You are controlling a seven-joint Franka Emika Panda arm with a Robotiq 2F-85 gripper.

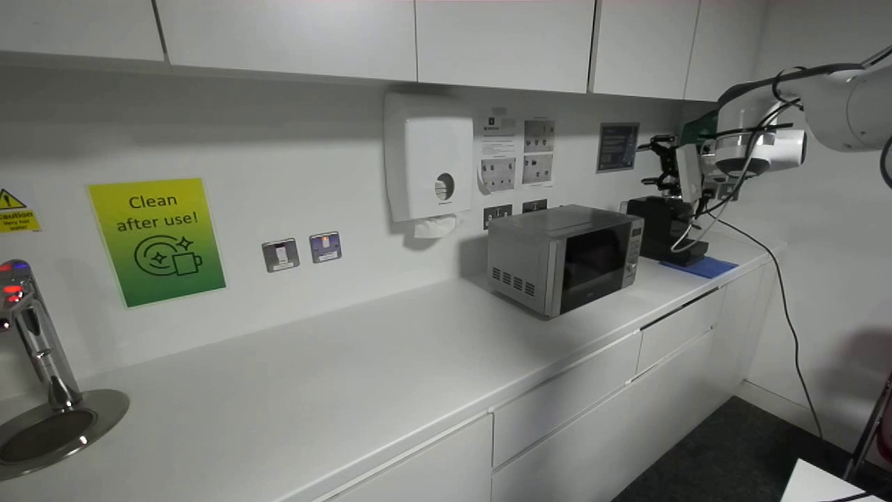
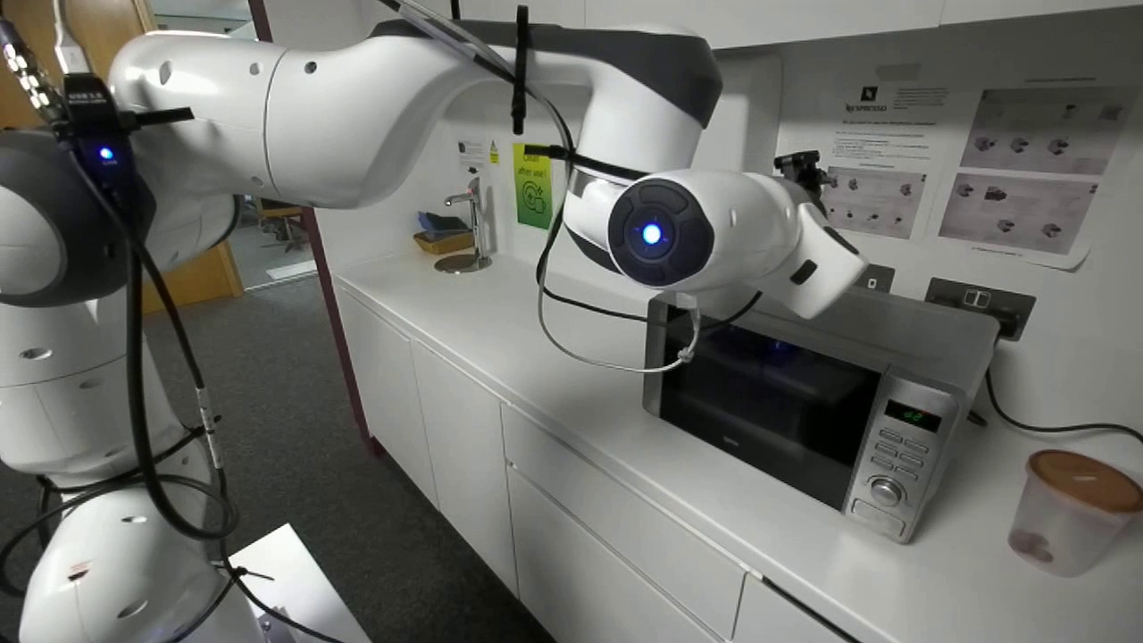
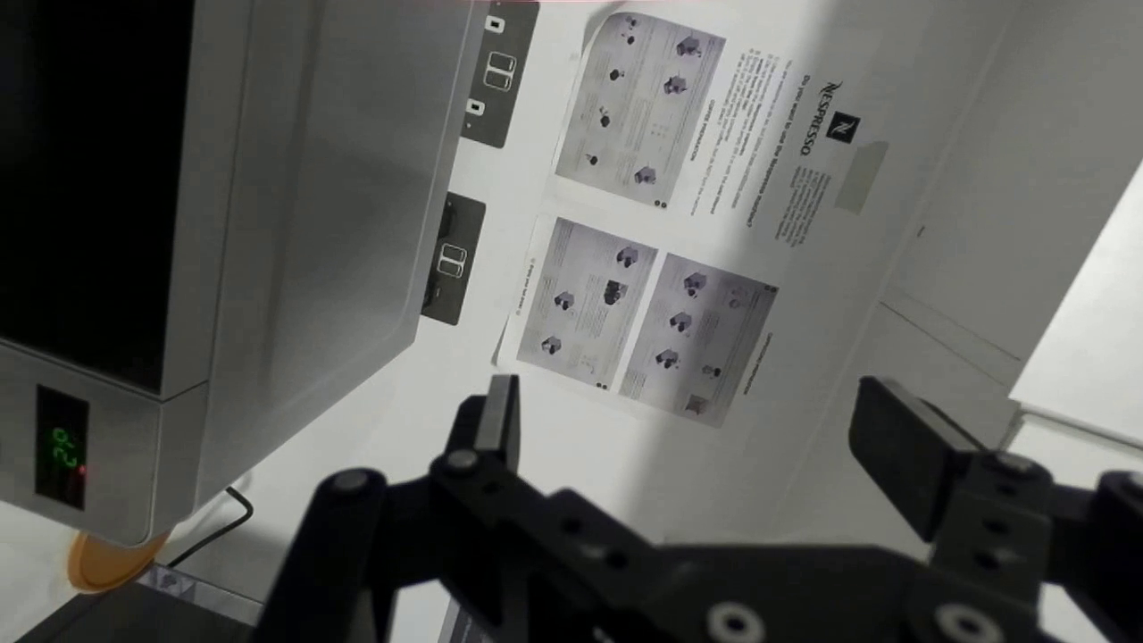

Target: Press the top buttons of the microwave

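On the white counter (image 1: 348, 369), the silver-grey box-shaped metal microwave (image 2: 804, 411) stands lower than your black 2-fingered gripper (image 3: 688, 411) (jaws wide apart, holding nothing); reaching its small silver buttons (image 2: 890, 435) probably calls for descent.

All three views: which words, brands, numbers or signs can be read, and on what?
"Clean after use!": yellow-green poster
"Caution Very hot water", warning triangle: yellow sign
"NESPRESSO", "Do you want to use the Nespresso machine?": wall notice
Apparently "USB 3.0": black connector
Too small or blurred: microwave display, button labels and door mark; notice's fine print; neighbouring sheet; dark wall sign; switch labels.
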